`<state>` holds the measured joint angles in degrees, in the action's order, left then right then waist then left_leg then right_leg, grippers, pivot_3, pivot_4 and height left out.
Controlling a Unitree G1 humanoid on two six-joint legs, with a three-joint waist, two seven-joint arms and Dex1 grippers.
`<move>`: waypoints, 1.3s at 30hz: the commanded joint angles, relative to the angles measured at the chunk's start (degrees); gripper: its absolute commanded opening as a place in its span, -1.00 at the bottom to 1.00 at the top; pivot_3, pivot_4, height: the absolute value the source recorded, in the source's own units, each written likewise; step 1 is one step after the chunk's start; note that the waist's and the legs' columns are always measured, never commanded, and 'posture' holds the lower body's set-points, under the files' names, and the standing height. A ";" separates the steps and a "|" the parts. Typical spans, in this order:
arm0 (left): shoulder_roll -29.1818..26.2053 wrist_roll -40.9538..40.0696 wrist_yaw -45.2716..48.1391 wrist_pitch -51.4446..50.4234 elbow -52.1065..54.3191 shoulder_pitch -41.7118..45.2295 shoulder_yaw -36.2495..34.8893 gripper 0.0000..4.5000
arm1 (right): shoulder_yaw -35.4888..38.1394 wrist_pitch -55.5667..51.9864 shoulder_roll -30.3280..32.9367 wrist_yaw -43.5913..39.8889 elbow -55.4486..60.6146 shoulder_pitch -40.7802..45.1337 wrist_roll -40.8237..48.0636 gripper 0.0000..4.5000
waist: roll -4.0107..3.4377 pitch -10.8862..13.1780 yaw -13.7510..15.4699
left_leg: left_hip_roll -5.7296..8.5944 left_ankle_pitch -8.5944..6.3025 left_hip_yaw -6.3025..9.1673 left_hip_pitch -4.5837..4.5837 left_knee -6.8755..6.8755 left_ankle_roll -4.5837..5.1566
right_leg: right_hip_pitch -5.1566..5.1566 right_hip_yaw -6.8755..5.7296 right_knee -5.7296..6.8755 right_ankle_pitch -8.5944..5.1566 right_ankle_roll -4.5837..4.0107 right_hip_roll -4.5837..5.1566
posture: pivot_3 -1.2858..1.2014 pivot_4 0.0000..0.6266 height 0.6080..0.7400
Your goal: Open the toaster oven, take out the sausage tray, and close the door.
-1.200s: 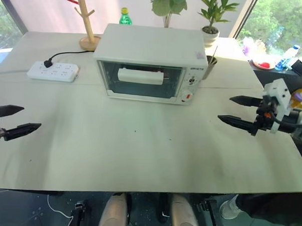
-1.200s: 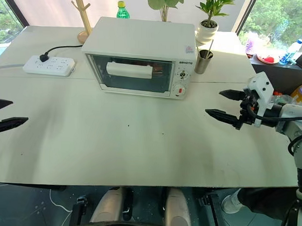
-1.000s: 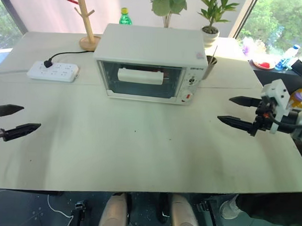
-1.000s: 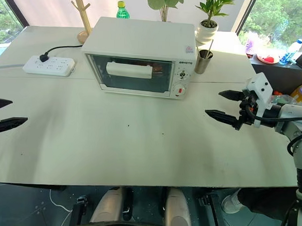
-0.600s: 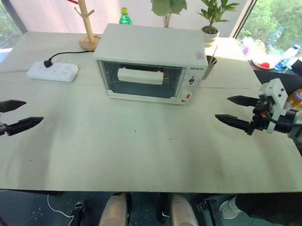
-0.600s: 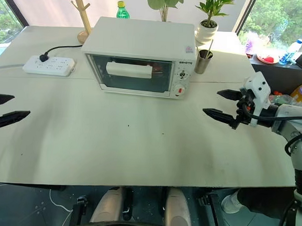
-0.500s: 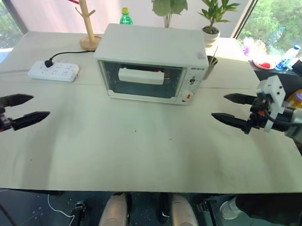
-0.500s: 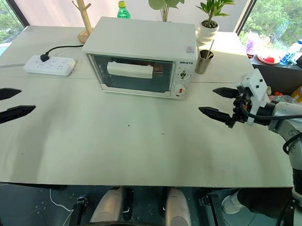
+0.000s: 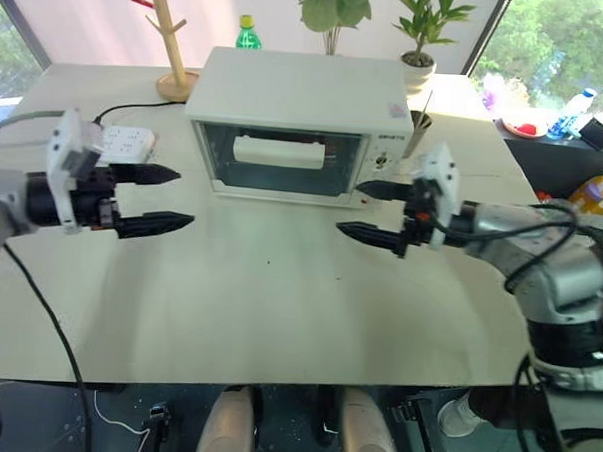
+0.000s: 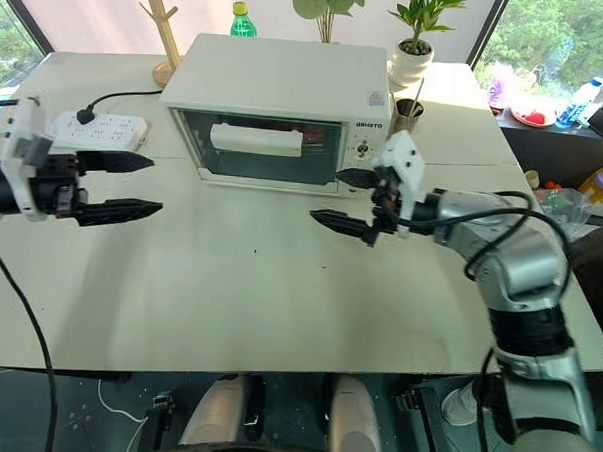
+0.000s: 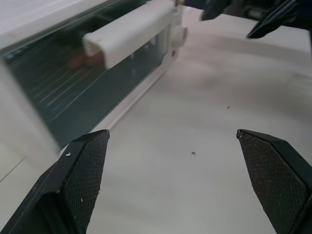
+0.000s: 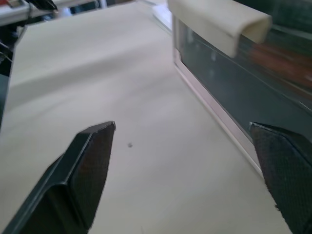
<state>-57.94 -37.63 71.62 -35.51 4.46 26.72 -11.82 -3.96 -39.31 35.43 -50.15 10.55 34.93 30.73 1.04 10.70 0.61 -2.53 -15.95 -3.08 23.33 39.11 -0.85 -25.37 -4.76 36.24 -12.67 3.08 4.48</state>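
The white toaster oven (image 9: 297,96) stands at the back middle of the table. Its glass door (image 9: 284,163) is closed, with the long white bar handle (image 9: 278,151) across the upper part. Through the glass, red sausages (image 12: 280,58) of the sausage tray show dimly; the tray's metal is hard to make out. My left gripper (image 9: 183,198) hovers open just left of the oven's front. To the right, my right gripper (image 9: 349,208) is open in front of the knob panel. Neither touches the oven, and nothing lies between the fingers (image 11: 80,180) of either.
A white power strip (image 9: 125,138) lies behind my left gripper. At the back stand a wooden peg stand (image 9: 174,40), a green bottle (image 9: 249,32), potted plants (image 9: 420,31) and a metal cup (image 9: 419,126) beside the oven. Bare table (image 9: 298,306) lies in front.
Both grippers have swung inward from the table's left and right sides toward the oven's front. Both have stayed open. The oven door has not moved.
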 commanded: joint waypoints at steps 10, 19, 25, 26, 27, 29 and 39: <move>1.40 0.70 -1.07 -0.76 1.17 4.25 2.51 0.97 | -3.92 8.27 -8.33 0.04 -12.18 9.59 -8.19 1.00 | 0.00 0.00 0.01 | 0.01 0.01 0.05 0.01 0.00 0.00 | 0.00 0.00 0.05 0.00 0.00 0.00 | 0.03 -0.52 0.65; 1.44 0.86 -1.88 -1.69 1.36 4.68 2.66 0.97 | -3.64 7.94 -10.75 -1.32 -8.73 9.65 -6.75 1.00 | -0.01 0.00 -0.05 | 0.01 0.01 0.08 0.01 0.01 0.00 | 0.00 0.00 0.08 0.00 0.00 -0.01 | 0.03 -0.52 0.65; 1.84 1.22 -2.22 -1.77 0.68 5.84 3.42 0.97 | -3.68 7.37 -11.18 -1.97 -5.55 8.27 -5.93 1.00 | -0.01 0.00 -0.01 | 0.01 0.01 0.08 0.01 0.01 -0.01 | 0.00 0.00 0.09 0.00 0.00 -0.01 | 0.03 -0.52 0.65; 1.99 1.29 -2.30 -1.79 0.52 6.14 3.62 0.97 | -3.69 7.15 -11.19 -1.90 -4.81 7.82 -5.74 1.00 | 0.00 0.00 -0.02 | 0.02 0.01 0.08 0.01 0.01 -0.01 | 0.00 0.00 0.09 0.00 0.00 -0.01 | 0.03 -0.52 0.65; 2.16 1.33 -2.34 -1.86 0.26 6.52 3.82 0.97 | -3.71 6.97 -11.23 -1.82 -4.31 7.49 -5.61 1.00 | 0.00 0.00 -0.03 | 0.02 0.01 0.08 0.01 0.01 -0.01 | 0.00 0.00 0.09 0.00 0.00 -0.01 | 0.03 -0.52 0.65; 2.50 1.41 -2.40 -2.01 -0.14 7.20 4.11 0.97 | -3.77 6.33 -11.30 -1.66 -3.11 6.70 -5.24 1.00 | 0.00 0.00 -0.03 | 0.02 0.01 0.08 0.01 0.01 -0.01 | 0.00 0.00 0.09 0.00 0.00 -0.01 | 0.03 -0.52 0.65; 6.69 -0.69 -3.77 -7.13 -6.75 17.70 4.04 0.13 | -4.46 3.37 -11.53 -0.72 3.10 1.75 -4.42 1.00 | 0.01 0.00 -0.06 | 0.03 0.02 0.11 0.01 0.02 -0.01 | 0.00 0.00 0.11 0.00 0.01 -0.03 | 0.03 -0.52 0.65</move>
<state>-51.00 -37.76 68.16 -42.23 -1.80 42.49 -6.89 -8.59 -36.20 24.20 -50.48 9.97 36.64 24.51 1.04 10.70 0.56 -2.49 -15.94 -2.97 23.33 39.14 -0.86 -25.36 -4.76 36.35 -12.67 3.09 4.44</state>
